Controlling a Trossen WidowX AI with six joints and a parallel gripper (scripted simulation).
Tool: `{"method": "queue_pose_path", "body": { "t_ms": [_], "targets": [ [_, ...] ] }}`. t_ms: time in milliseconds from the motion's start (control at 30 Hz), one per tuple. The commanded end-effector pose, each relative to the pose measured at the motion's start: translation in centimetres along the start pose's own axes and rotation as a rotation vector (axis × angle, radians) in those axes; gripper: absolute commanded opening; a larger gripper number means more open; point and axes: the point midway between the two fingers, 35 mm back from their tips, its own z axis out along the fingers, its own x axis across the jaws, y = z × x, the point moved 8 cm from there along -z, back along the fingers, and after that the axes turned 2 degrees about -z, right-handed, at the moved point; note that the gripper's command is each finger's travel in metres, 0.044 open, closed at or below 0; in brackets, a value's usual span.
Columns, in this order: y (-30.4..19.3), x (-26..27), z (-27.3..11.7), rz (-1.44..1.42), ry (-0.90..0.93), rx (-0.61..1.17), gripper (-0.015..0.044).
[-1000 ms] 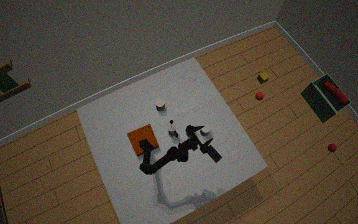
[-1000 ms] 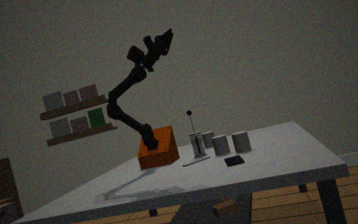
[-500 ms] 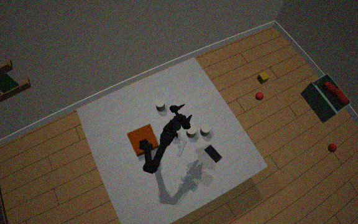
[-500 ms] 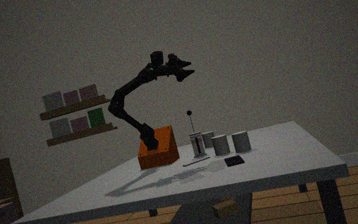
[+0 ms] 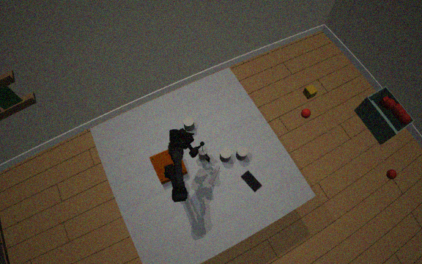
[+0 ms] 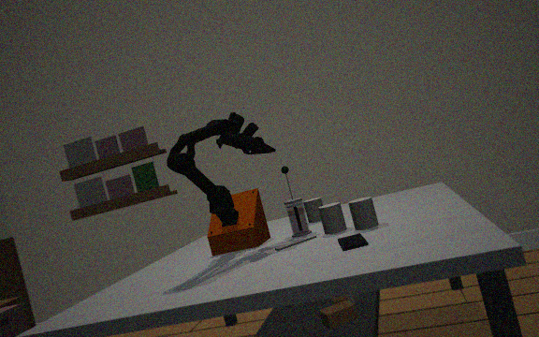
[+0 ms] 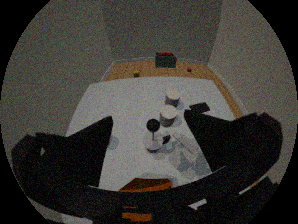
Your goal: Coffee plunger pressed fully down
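Observation:
The coffee press [image 5: 203,155] [image 6: 298,220] [image 7: 152,145] stands upright on the white table. Its plunger knob [image 5: 202,144] [image 6: 284,169] [image 7: 153,125], a dark ball, is high above the lid on a thin bare rod. My gripper [image 6: 273,150] [image 7: 149,116] is open and empty. It is tilted forward and down, above the knob and short of it in the exterior view. In the wrist view the knob appears between the two spread fingers, farther off than the tips. In the top view the fingers are hard to make out.
White cups [image 5: 226,155] [image 6: 332,218] [image 7: 168,115] stand near the press, two beyond it and one to its side. A dark flat slab [image 5: 251,181] [image 6: 353,241] [image 7: 200,107] and a thin light stick [image 6: 296,242] lie nearby. The arm stands on an orange block [image 5: 157,166] [image 6: 241,239].

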Motion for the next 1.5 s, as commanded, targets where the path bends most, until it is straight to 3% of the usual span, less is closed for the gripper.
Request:
{"method": "queue_pose_path", "body": {
  "t_ms": [0, 233, 1300, 1467],
  "targets": [
    [-1.6, -0.1, 0.4, -0.024, -0.039, -0.014, 0.0440],
    [-5.6, -0.2, 2.9, -0.020, -0.046, -0.015, 0.0440],
    [-5.4, -0.5, 6.9, -0.018, -0.050, -0.017, 0.0440],
    [-5.4, -0.5, 6.9, -0.018, -0.050, -0.017, 0.0309]
  ]
}}
